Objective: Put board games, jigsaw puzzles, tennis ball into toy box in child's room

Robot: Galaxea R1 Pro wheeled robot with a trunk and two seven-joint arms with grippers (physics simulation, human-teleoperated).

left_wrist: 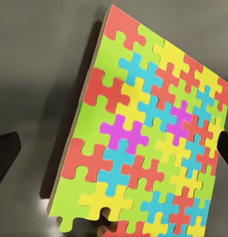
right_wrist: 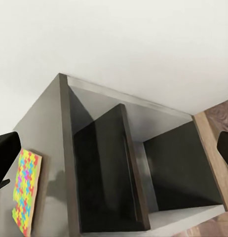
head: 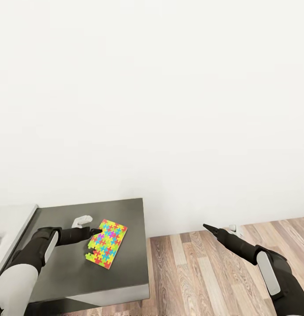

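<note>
Left gripper (head: 95,231) spreads open at the near edge of the puzzle (head: 106,244), lying flat mid-table (head: 134,210). A clean pickup likely needs fingers straddling that edge. Right gripper (head: 206,227), off the table's side, is open.

Dark grey, flat-topped table (head: 125,210): stands against the plain white wall (head: 152,87), its right side open onto dark inner compartments (right_wrist: 109,173) split by a horizontal shelf. Wood-plank floor (head: 200,272): warm brown, mixed tones, running to the right of the table up to the wall.
</note>
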